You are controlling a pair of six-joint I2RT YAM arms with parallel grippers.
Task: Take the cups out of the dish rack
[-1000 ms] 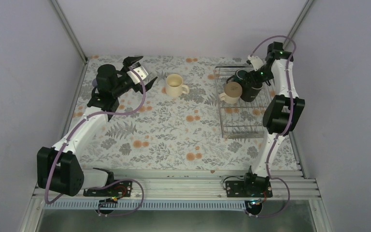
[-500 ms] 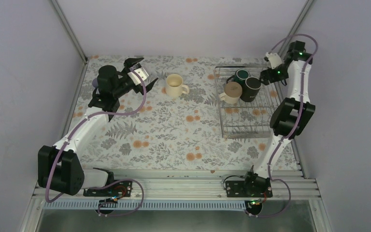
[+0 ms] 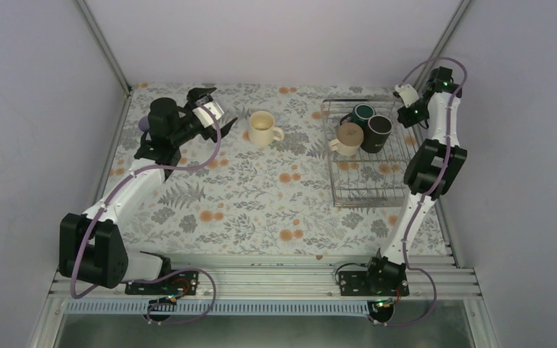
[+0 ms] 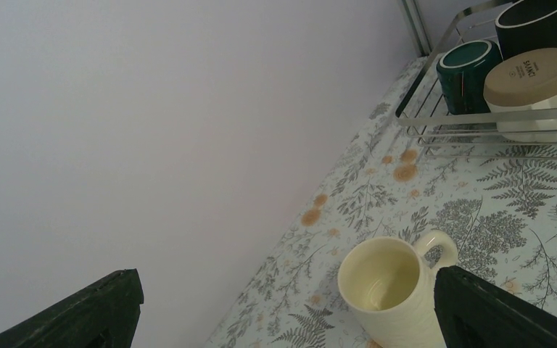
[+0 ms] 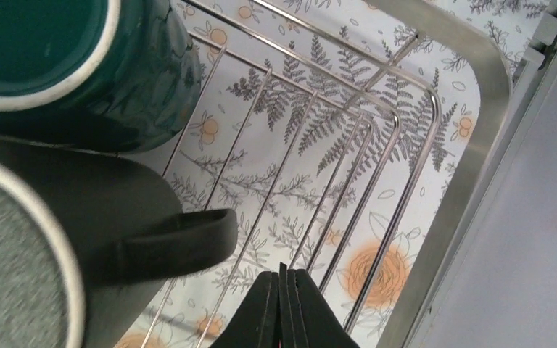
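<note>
The wire dish rack [image 3: 336, 190] stands at the right and holds a cream mug [image 3: 347, 138], a dark green mug [image 3: 362, 113] and a tall black mug [image 3: 377, 133]. My right gripper [image 3: 402, 119] hovers over the rack's far right corner. In the right wrist view the right gripper [image 5: 283, 279] is shut on nothing, just right of the black mug's handle [image 5: 188, 239], with the green mug [image 5: 80, 72] beyond. A second cream mug [image 3: 262, 129] stands upright on the table. My left gripper [image 3: 220, 109] is wide open just left of it; that cream mug [image 4: 392, 290] sits near the right finger.
A floral cloth covers the table. Grey walls close in at the back and both sides, and the rack's rim [image 5: 479, 109] lies close to the right wall. A small lavender shape [image 3: 142, 125] peeks out behind my left wrist.
My right gripper has pulled back from the black mug toward the far right corner and shut empty. The left arm has barely moved.
</note>
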